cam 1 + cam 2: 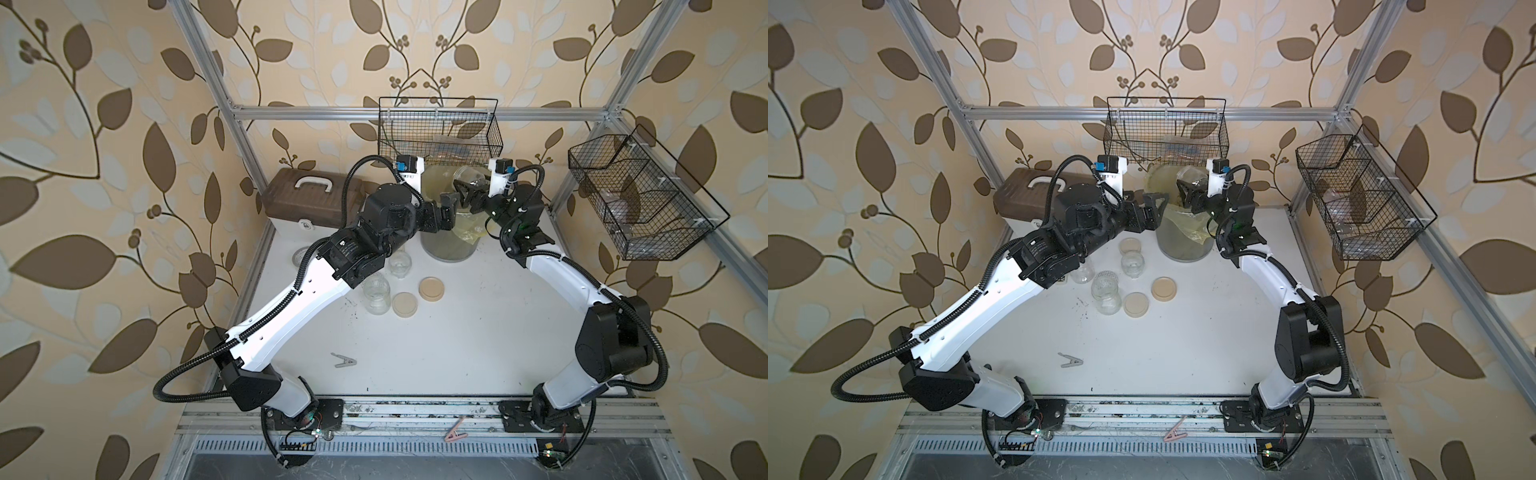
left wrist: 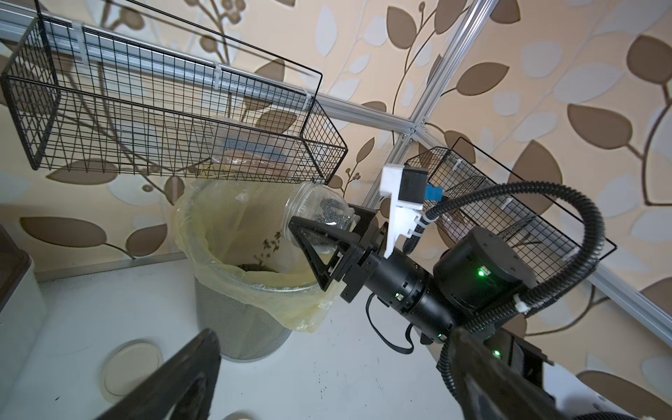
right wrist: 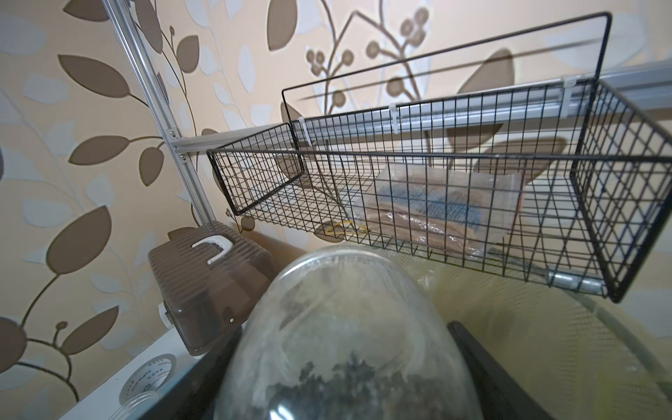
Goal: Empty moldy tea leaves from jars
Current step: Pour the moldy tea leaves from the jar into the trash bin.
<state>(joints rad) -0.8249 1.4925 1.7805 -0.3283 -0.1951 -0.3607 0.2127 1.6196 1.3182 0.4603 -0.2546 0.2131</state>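
Note:
My right gripper [image 1: 467,193] is shut on a clear glass jar [image 2: 316,214], tipped mouth-down over the grey bin [image 2: 232,320] with its yellow liner. Dark tea leaves [image 2: 327,214] cling inside the jar, and a few bits are falling below its mouth. In the right wrist view the jar [image 3: 345,345] fills the space between the fingers, with leaves [image 3: 349,385] at its base. My left gripper [image 1: 446,212] stands open and empty beside the bin's rim. Three clear jars [image 1: 401,264] [image 1: 376,297] stand lidless on the table. Three beige lids [image 1: 431,289] [image 1: 405,304] lie next to them.
A brown case with a white handle [image 1: 309,195] sits at the back left, with a tape roll [image 3: 152,371] near it. Black wire baskets hang above the bin [image 1: 440,133] and on the right wall [image 1: 640,195]. One clip [image 1: 345,360] lies on the table, another [image 1: 579,434] on the front rail.

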